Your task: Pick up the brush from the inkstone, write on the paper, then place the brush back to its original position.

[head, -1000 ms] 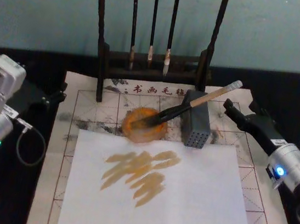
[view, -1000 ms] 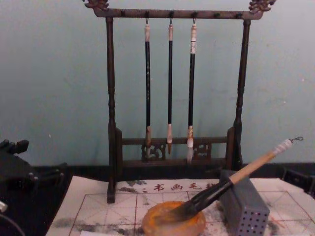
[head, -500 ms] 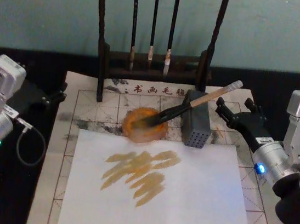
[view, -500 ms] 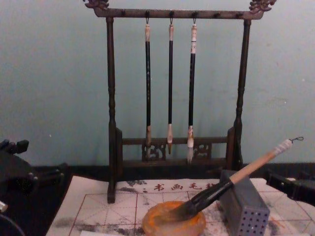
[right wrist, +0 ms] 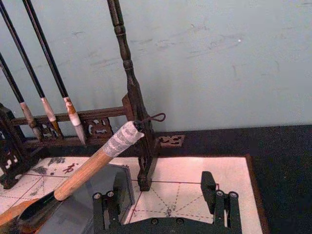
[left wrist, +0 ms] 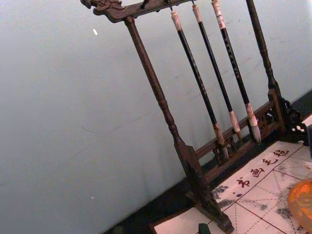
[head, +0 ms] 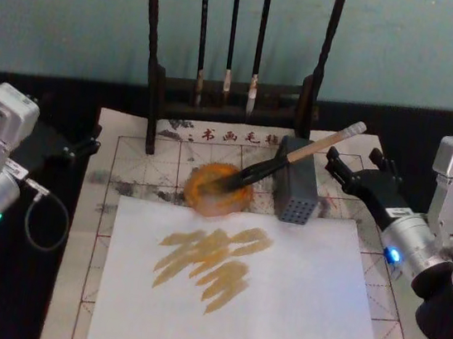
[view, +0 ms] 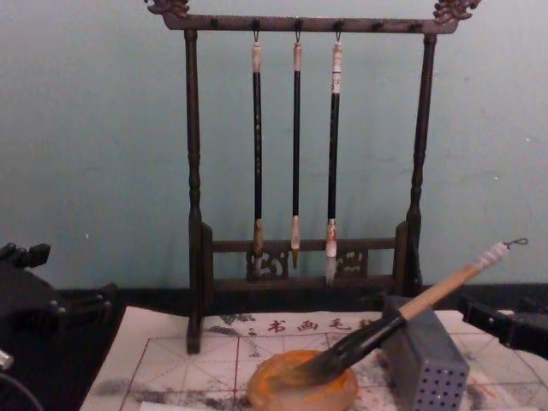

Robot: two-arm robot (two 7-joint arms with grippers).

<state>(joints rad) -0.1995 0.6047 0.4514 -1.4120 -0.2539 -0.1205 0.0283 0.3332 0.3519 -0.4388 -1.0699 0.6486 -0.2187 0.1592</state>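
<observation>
- Head view shows the thick brush with the pale tan wooden handle and dark bristles (head: 291,158) lying tilted, its bristles down in the round orange-brown inkstone dish (head: 217,190).
- Its handle leans across the top of the grey block with small holes (head: 295,190), and its white end sticks up toward the right.
- The inkstone sits on the big off-white paper with the red grid (head: 128,156), which lies on the black desk (head: 4,274).
- A plain white sheet (head: 292,304) lies over the gridded paper, just in front of the inkstone. It has tan brush strokes (head: 211,255) on it.
- The right pincer (head: 352,164) is just to the right of the brush's white end, close to it but not touching. Its two black fingers (right wrist: 208,187) are apart, with nothing between them.
- In the right wrist view the brush's white end with its small cord loop (right wrist: 124,138) is up ahead of those fingers.
- The left pincer (head: 79,147) is well off at the left edge of the paper, over the black desk. Its fingers are apart.
- Behind it all stands a dark wooden rack (view: 195,171) with three slim dark brushes (view: 295,137) hanging from its top bar.
</observation>
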